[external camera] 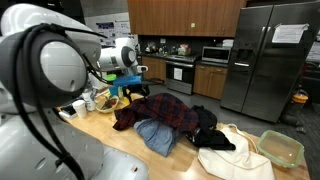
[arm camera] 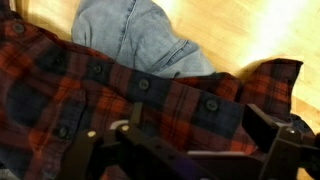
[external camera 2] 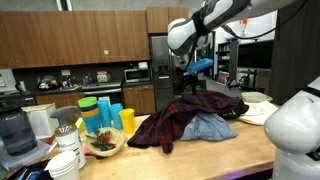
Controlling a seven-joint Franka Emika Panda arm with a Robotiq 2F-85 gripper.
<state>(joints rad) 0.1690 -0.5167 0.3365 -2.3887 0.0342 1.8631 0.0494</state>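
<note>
My gripper [arm camera: 175,140] is open, its two dark fingers spread wide, and it holds nothing. It hangs just above a red and dark plaid shirt [arm camera: 100,90] that lies crumpled on the wooden table. The shirt shows in both exterior views [external camera: 160,112] [external camera 2: 175,125], with the gripper [external camera: 135,88] [external camera 2: 190,85] over its end nearest the bowl. A piece of blue denim [arm camera: 140,35] lies partly under the shirt and also shows in both exterior views [external camera: 155,137] [external camera 2: 210,127].
A black garment [external camera: 210,130] and a cream cloth [external camera: 235,155] lie beyond the shirt, beside a green container [external camera: 282,148]. A bowl [external camera 2: 100,143], stacked coloured cups [external camera 2: 100,112], a yellow cup [external camera 2: 127,120] and a blender [external camera 2: 15,130] stand at the table's other end.
</note>
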